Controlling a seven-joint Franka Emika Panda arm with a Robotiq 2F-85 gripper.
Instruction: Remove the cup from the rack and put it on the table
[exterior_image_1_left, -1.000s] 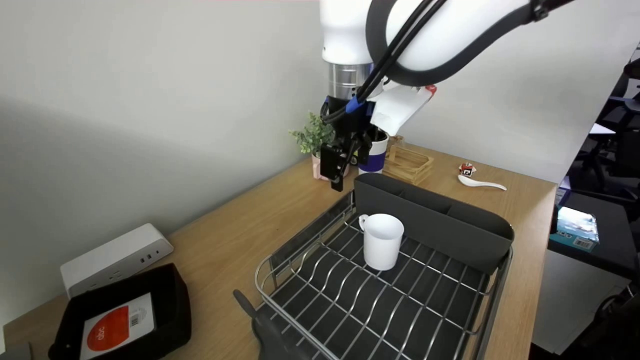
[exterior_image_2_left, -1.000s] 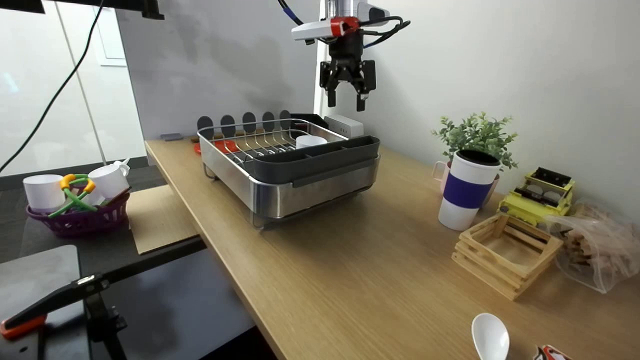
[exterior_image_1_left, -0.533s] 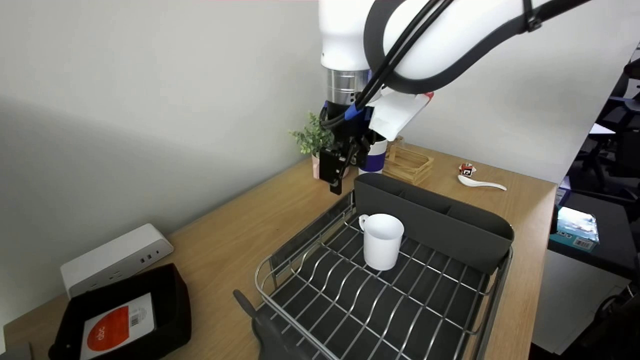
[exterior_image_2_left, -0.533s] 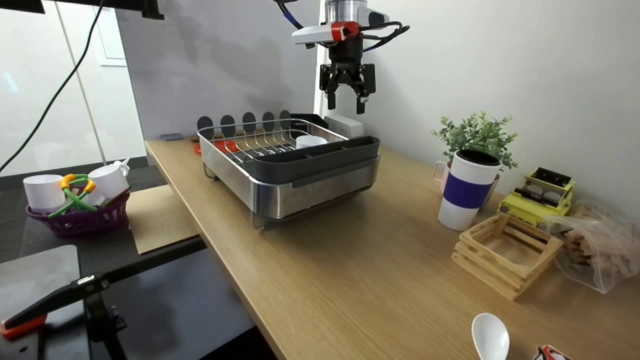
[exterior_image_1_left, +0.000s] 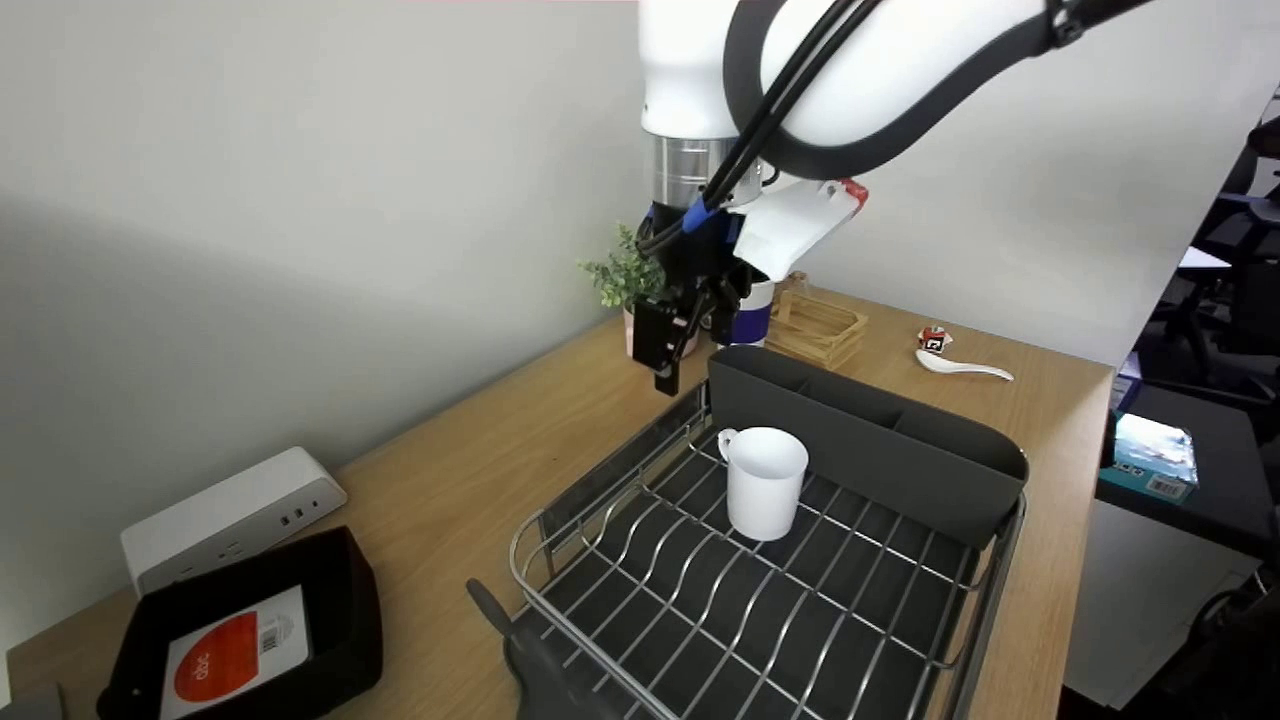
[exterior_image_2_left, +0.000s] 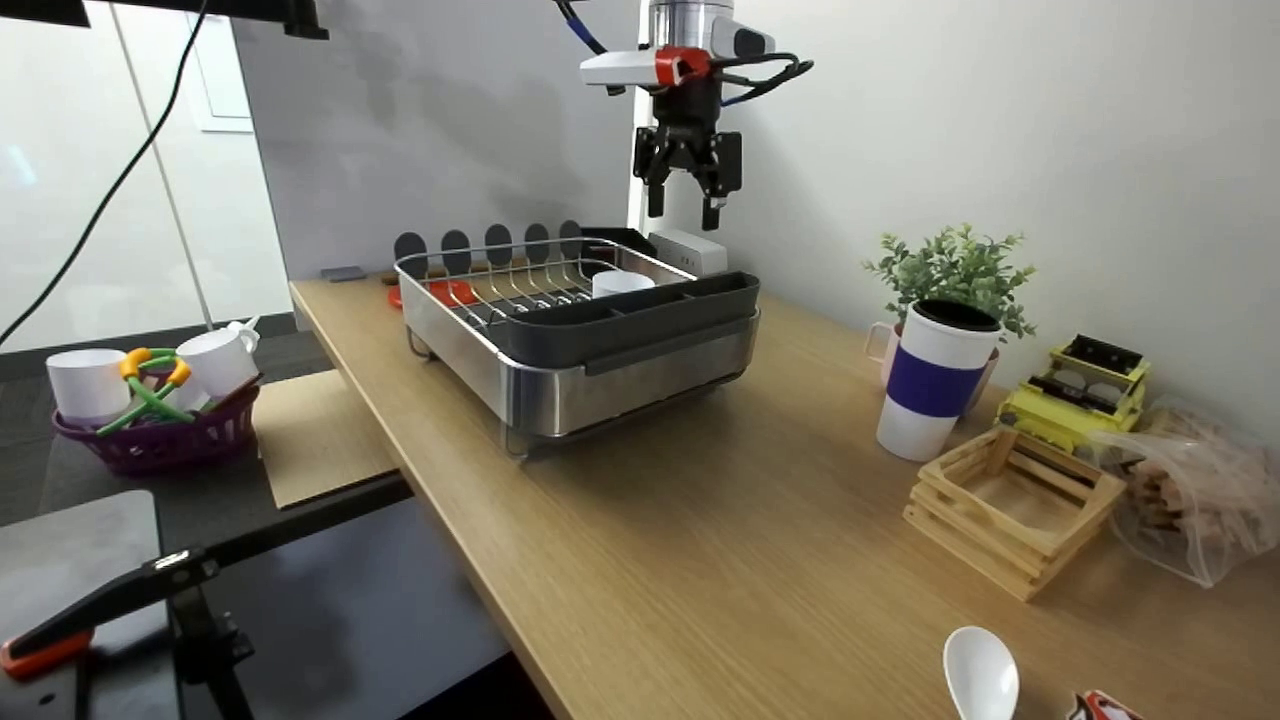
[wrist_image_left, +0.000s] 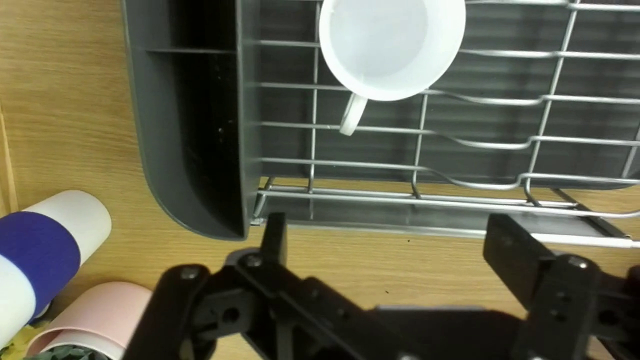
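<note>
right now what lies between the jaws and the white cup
In the wrist view, the rack's side rail and some wires lie between the open jaws and the cup.

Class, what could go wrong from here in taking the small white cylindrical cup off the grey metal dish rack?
The cup stands close beside the dark grey compartmented holder, which the black two-fingered gripper might bump.
The cup's handle points toward the gripper and may foul the grip.
Carried too low, the cup could hit the metal sides of the rack.
</note>
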